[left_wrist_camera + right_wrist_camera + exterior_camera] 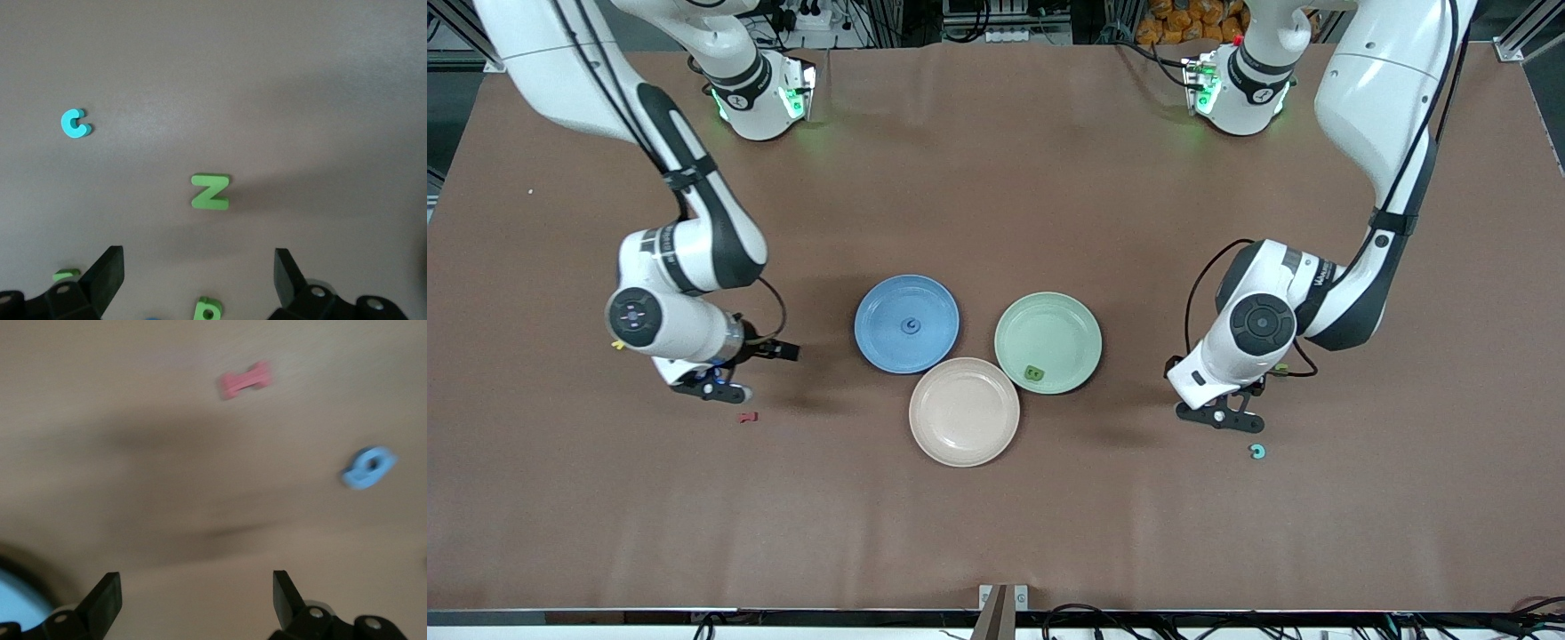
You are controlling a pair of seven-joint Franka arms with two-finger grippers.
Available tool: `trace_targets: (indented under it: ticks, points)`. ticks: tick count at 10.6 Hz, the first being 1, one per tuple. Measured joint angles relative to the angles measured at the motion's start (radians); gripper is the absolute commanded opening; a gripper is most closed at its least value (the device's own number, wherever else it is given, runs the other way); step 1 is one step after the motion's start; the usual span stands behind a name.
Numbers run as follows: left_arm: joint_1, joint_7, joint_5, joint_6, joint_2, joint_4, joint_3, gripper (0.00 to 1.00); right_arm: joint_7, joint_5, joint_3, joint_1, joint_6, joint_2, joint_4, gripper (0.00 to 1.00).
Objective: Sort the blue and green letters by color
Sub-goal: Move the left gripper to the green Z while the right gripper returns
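My left gripper (1221,416) hangs open low over the table at the left arm's end, nothing between its fingers. In its wrist view a green Z (211,191) lies flat just ahead of the left gripper (199,277). Two more green letters (207,309) (67,274) lie close to the fingers. My right gripper (716,388) is open over the bare table at the right arm's end. Its wrist view shows a blue letter (368,467) ahead of the right gripper (197,597). One blue letter (911,326) lies on the blue plate (880,302), one green letter (1034,374) on the green plate (1067,316).
An empty pink plate (964,412) sits nearer the front camera, touching both other plates. A dark red letter (748,416) lies by the right gripper and a teal C (1257,452) by the left one. The blue plate's rim (20,600) shows in the right wrist view.
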Motion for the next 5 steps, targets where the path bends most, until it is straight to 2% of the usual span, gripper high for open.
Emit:
trace_targets:
  ticks: [2,5]
  points:
    - [0.007,0.0,0.0,0.043,0.03,-0.003,0.0,0.75,-0.199,-0.014,-0.001,-0.099,-0.001,0.0,-0.009,1.0]
    - [0.031,0.0,0.0,0.09,0.071,-0.004,0.0,0.74,-0.413,-0.038,-0.002,-0.209,0.002,0.0,-0.032,1.0]
